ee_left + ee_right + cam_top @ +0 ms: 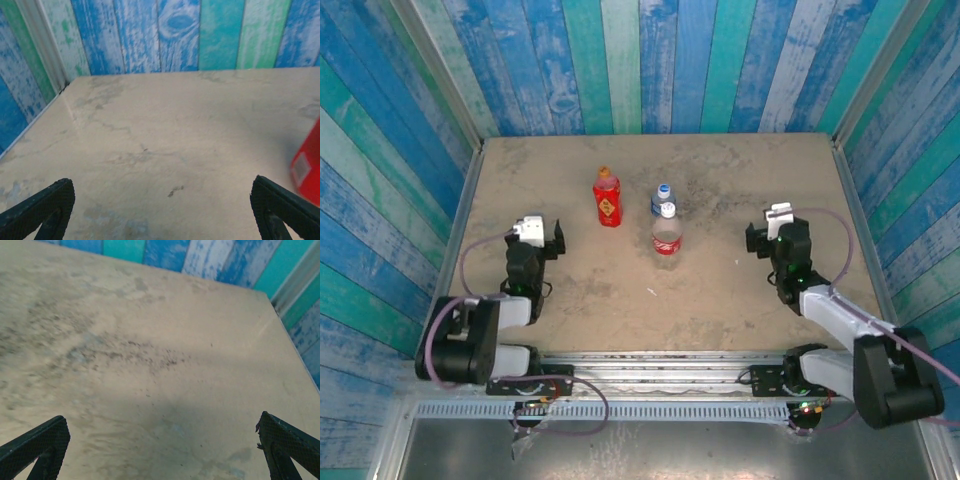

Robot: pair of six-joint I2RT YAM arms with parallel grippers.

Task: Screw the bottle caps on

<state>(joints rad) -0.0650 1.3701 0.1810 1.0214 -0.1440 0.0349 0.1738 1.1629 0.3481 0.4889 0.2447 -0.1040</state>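
Mid-table, 3 bottles (665,240), seemingly capped, stand between left gripper (556,240) and right gripper (753,238), both splayed.

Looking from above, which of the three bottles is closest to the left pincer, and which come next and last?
1. All-red bottle, ahead and right of the left pincer.
2. Red-label bottle and blue-label bottle, mid-table, one behind the other: too close to call.

The whole table (720,290) is seen from high above and behind the arm bases (470,345), while each wrist view is taken low and close over its surface toward the plank wall (180,35), the red bottle (607,200) being shared with the left one.
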